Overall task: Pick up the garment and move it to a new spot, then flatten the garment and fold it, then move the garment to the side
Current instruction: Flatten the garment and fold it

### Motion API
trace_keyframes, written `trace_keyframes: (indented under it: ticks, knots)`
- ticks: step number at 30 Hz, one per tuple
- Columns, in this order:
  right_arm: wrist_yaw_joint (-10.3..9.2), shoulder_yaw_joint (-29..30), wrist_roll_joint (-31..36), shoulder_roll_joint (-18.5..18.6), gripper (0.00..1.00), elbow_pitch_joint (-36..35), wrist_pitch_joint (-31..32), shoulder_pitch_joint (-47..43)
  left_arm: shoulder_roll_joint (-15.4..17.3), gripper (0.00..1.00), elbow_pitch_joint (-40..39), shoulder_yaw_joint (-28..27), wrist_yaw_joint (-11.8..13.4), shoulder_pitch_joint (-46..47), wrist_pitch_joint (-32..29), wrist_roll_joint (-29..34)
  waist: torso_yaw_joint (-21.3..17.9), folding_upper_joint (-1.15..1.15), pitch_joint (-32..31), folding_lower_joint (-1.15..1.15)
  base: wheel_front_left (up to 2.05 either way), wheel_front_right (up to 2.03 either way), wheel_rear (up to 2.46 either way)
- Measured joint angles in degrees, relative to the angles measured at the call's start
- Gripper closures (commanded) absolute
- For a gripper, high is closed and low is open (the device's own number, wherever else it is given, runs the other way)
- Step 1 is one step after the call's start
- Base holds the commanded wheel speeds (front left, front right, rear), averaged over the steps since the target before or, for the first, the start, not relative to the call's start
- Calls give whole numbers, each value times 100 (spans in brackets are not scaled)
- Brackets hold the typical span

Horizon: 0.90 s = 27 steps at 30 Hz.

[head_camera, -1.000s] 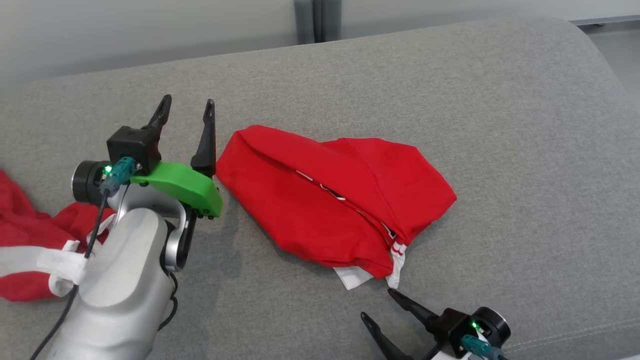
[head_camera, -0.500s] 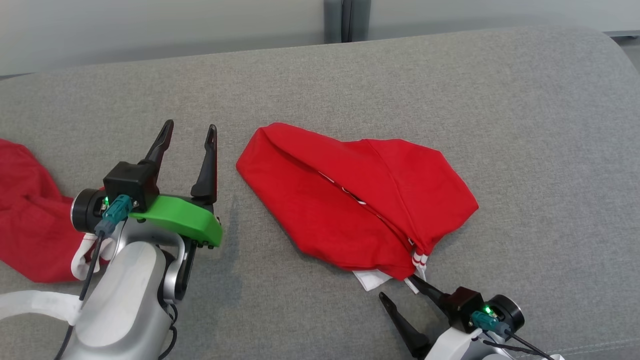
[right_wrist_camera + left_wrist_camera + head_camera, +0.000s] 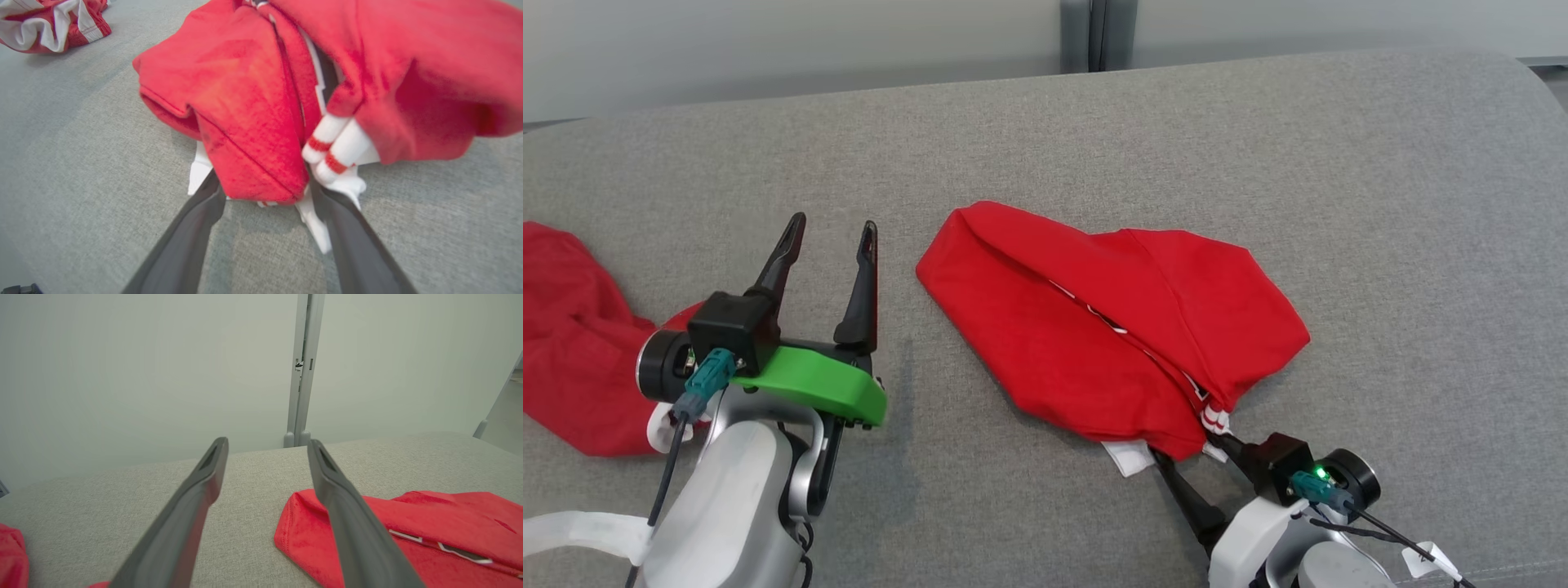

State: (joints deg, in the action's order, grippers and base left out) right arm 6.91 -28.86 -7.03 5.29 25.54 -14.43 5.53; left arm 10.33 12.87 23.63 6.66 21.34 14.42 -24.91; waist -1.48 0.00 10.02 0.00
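The garment [image 3: 1111, 327] is red with white striped trim and lies folded in a long bundle on the grey sofa cushion [image 3: 1380, 204]. My right gripper [image 3: 1186, 447] stands open at its near corner. In the right wrist view the two fingers [image 3: 192, 228] straddle that corner of the garment [image 3: 245, 102], beside the white cuffs [image 3: 335, 151], without pinching it. My left gripper [image 3: 833, 224] is open to the left of the garment, a small gap away, holding nothing. In the left wrist view, the left gripper [image 3: 266, 446] points toward the wall, with the garment [image 3: 429, 531] at lower right.
A second red cloth with white trim [image 3: 572, 343] lies crumpled at the cushion's left, behind my left wrist; the right wrist view has this second cloth [image 3: 53, 20] at top left. A pale wall with a grey post [image 3: 1098, 33] stands behind the cushion.
The head camera has shifted. My right gripper has advanced to the garment's near corner and now straddles it. My left gripper has drawn slightly away from the garment's left edge.
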Motion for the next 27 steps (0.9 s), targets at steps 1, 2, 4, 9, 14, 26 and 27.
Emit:
trace_keyframes:
  ticks: [1,2,4,9,14,26,27]
  knots:
    - [1,-4,0,-4,100,66,0,34,0,0,-22,0,0,-30,0,0,1,0,-3,0,0,0,0]
    - [2,-5,0,-4,100,114,0,46,0,0,-37,0,0,-52,0,0,1,0,-7,0,0,0,0]
    - [3,-4,-1,-2,100,130,0,69,0,0,-67,-1,0,-80,0,1,2,0,-15,0,0,0,0]
    - [11,-46,9,82,100,-36,0,375,1,0,-118,-30,0,-214,0,38,-2,0,-29,0,0,0,0]
    - [16,-294,115,515,100,-454,26,888,-32,0,-141,8,0,-400,0,38,-20,0,-76,0,0,0,0]
    - [23,-1432,-517,1550,100,-2245,864,2068,-269,0,-169,40,0,-604,0,-4,112,0,-372,0,0,0,0]
    - [23,-1536,-724,1611,100,-2418,970,2132,-276,0,-156,27,0,-637,0,-4,130,0,-406,0,0,0,0]
